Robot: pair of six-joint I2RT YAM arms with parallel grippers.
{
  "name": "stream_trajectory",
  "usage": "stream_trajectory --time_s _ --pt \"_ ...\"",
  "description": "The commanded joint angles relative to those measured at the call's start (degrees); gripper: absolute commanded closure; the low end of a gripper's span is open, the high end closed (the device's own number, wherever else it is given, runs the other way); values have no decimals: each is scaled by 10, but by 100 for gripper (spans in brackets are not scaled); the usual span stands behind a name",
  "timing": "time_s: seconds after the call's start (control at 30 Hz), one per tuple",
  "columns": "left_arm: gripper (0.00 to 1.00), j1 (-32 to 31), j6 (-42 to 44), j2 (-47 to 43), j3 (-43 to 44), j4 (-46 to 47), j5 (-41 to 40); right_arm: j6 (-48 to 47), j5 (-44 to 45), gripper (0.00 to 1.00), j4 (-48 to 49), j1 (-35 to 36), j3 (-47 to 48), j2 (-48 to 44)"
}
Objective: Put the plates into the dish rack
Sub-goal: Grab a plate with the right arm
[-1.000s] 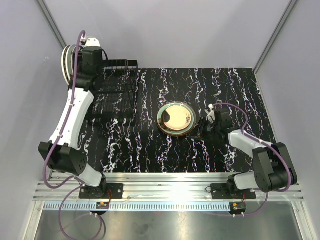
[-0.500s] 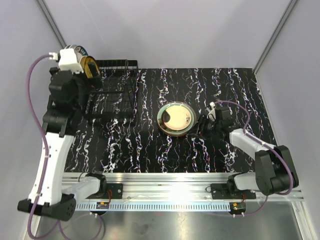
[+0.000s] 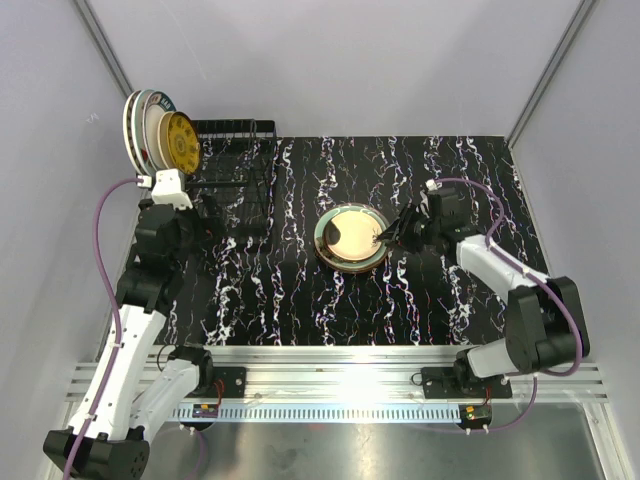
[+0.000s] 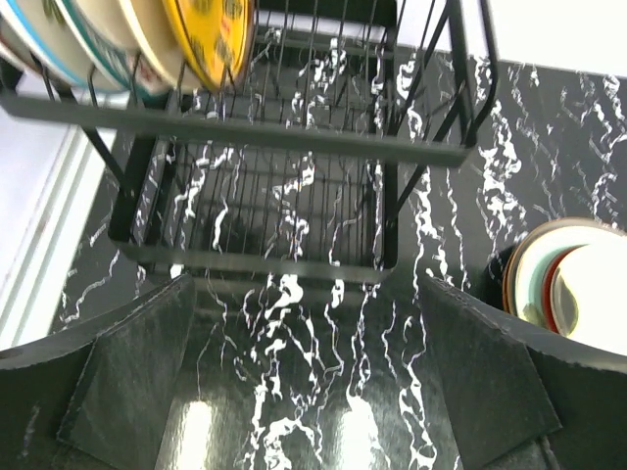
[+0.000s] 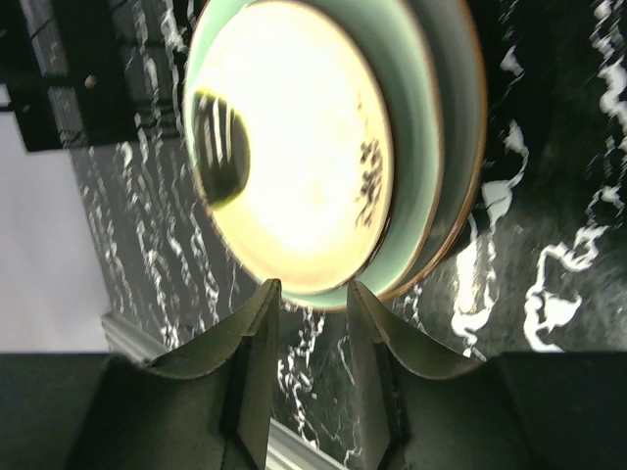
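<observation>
1. Several plates point(image 3: 150, 125) already stand on edge at the far-left end of the dish rack point(image 3: 240, 185), with a yellow plate point(image 3: 182, 142) nearest the empty slots.
2. More plates lie flat in a stack point(image 3: 352, 237) on the marbled table point(image 3: 300, 290), near its middle and well apart from the rack. A cream plate point(image 5: 294, 147) is on top.
3. My right gripper point(image 5: 312, 294) sits at the stack's right-hand rim, its jaws narrow with a gap between them. The rim lies right at my fingertips. I think nothing is pinched yet, though glare on the plate makes that hard to judge.
4. My left gripper point(image 4: 309, 333) is spread wide and empty. It hangs just in front of the rack and faces it.
5. My right arm is much the nearer to the stack. The stack lies straight ahead of its fingers, and the rack is beyond, up and to the left.
6. Next, I judge, I should close on the top plate's rim alone and tip it upright.
</observation>
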Motion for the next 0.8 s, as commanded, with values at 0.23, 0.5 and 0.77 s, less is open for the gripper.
stream_trajectory --time_s 0.23,0.5,0.77 --pt "1 -34 13 -21 4 52 -41 -18 104 61 -120 3 141 122" --pt "1 -58 17 -27 5 46 -53 -19 93 62 -116 3 154 157" --pt "1 -65 22 -31 4 45 -60 -26 112 63 -147 3 168 137"
